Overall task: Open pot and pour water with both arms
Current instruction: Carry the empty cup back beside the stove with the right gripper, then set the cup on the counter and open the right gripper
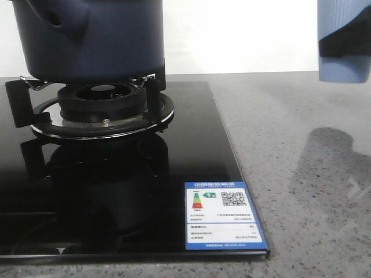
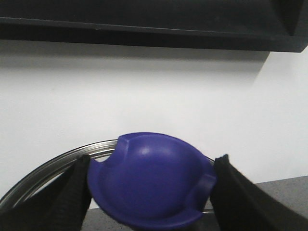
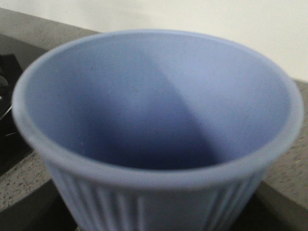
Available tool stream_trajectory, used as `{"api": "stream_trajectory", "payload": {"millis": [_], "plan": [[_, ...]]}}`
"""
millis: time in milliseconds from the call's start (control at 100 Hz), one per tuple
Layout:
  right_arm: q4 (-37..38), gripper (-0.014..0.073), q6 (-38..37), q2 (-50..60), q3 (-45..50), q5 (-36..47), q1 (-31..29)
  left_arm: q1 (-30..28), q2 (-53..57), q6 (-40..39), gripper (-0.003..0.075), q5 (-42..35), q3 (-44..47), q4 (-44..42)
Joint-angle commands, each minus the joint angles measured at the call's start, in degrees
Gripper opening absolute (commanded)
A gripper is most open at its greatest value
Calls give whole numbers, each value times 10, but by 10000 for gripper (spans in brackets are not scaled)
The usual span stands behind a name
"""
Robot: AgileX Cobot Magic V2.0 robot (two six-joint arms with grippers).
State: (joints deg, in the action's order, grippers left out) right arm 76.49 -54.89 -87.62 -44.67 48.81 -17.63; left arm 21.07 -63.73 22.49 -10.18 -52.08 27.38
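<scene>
- Front view: the pot (image 1: 93,37), dark navy and matte, sits on the burner (image 1: 104,101) of a glossy black hob (image 1: 116,191) in the upper left of the frame, its stubby side piece with a round hole showing near the top left. At the upper right edge the light blue ribbed cup (image 1: 344,40) hangs clear of the grey counter (image 1: 301,174), a dark finger of the right gripper (image 1: 346,41) crossing it. I judge the pouring step is already done.
- Left wrist view: the left gripper (image 2: 150,192) has its black fingers (image 2: 67,202) on either side of a deep blue knob (image 2: 151,185), seemingly clamped on it; a metal rim (image 2: 57,161) curves behind, lower left. Whether the lid is seated or off, I cannot tell.
- Right wrist view: the cup fills the frame, its inside looking empty and dry. The fingers hardly show here, though the cup is plainly carried. Next move, in my judgement: lower the cup onto the counter.
</scene>
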Motion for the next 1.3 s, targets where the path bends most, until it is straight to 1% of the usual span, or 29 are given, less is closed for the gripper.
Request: {"api": "stream_trajectory", "payload": {"millis": [0,110,210,640,690,740,810,890,930,960,1100,1290], "plan": [[-27,345,14,-4,-12,50,-5,-1,11,1,372,-55,-21,-5],[-28,345,37,-26,-12,71,-5,-1,11,1,372,-55,-21,-5],[-28,345,60,-34,-12,74,-5,-1,11,1,372,-55,-21,-5],[-28,353,55,-37,-12,46,-5,-1,11,1,372,-57,-21,-5],[-28,369,55,-37,-12,46,-5,-1,11,1,372,-57,-21,-5],[-28,402,55,-37,-12,49,-5,-1,11,1,372,-57,-21,-5],[-28,485,55,-37,-12,57,-5,-1,11,1,372,-57,-21,-5],[-28,600,55,-37,-12,60,-5,-1,11,1,372,-57,-21,-5],[-28,643,55,-37,-12,65,-5,-1,11,1,372,-57,-21,-5],[-28,659,55,-37,-12,71,-6,-1,11,1,372,-57,-21,-5],[-28,659,55,-36,-12,83,-6,-1,11,1,372,-57,-21,-5],[2,659,44,-32,-12,82,-7,-1,11,1,372,-57,-21,-5]]}}
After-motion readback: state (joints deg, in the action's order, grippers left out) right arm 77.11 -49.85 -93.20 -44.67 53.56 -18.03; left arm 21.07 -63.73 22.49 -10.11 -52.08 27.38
